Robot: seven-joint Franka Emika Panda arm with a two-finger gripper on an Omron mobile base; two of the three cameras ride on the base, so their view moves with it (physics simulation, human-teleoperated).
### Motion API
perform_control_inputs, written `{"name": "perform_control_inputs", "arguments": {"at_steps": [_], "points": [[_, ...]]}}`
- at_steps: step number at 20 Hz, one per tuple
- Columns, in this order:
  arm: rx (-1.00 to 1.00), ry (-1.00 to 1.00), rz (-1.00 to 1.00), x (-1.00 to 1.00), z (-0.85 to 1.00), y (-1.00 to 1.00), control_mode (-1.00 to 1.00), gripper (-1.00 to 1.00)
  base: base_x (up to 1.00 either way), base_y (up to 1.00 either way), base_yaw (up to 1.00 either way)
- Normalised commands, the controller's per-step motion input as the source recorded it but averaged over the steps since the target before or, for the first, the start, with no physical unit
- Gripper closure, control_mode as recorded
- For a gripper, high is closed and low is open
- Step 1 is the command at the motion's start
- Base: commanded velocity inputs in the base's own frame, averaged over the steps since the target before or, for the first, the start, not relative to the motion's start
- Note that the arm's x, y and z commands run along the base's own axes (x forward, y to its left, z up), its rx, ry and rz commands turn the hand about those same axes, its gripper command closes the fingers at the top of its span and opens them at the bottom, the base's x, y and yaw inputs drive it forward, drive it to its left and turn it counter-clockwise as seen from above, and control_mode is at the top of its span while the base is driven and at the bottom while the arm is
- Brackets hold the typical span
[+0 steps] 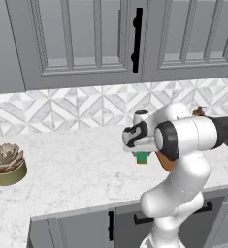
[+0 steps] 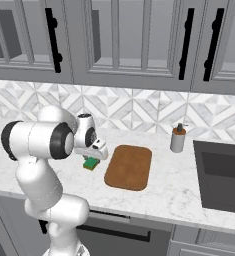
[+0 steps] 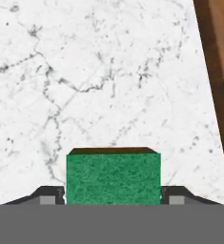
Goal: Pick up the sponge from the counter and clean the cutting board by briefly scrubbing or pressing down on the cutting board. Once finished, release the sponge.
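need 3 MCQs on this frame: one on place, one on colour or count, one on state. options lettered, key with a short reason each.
1. Where is the sponge relative to the cutting board in the right base view?
A. on top of the board
B. on the counter, left of the board
C. right of the board, by the dispenser

2. What colour is the sponge's top face?
A. green
B. blue
C. white

3. How does the gripper stand to the sponge?
A. far above it, fingers well clear
B. fingers on either side of it
C. pressing it on the board

Key:
1 B: the right base view shows the green block on the marble left of the brown board.
2 A: the hand view shows a green top.
3 B: in the hand view, the dark fingertips flank the sponge's two sides; whether it is lifted cannot be told.
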Motion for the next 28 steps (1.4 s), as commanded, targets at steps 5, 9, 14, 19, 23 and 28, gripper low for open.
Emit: {"name": "perform_control_inputs", "arguments": {"at_steps": [5, 9, 14, 19, 23, 28], "points": [[0.00, -0.11, 0.00, -0.16, 0.33, 0.00, -1.00, -1.00, 0.00, 0.00, 0.00], [0.05, -0.51, 0.06, -0.86, 0.89, -0.09, -1.00, -1.00, 0.00, 0.00, 0.00], [0.07, -0.69, 0.07, -1.00, 1.00, -0.16, -1.00, -1.00, 0.00, 0.00, 0.00], [0.06, -0.65, 0.02, -1.00, 1.00, -0.09, -1.00, -1.00, 0.00, 0.00, 0.00], [0.14, -0.46, 0.00, -1.00, 1.00, -0.07, -1.00, -1.00, 0.00, 0.00, 0.00], [0.13, -0.37, 0.00, -0.82, 1.00, -0.03, -1.00, -1.00, 0.00, 0.00, 0.00]]}}
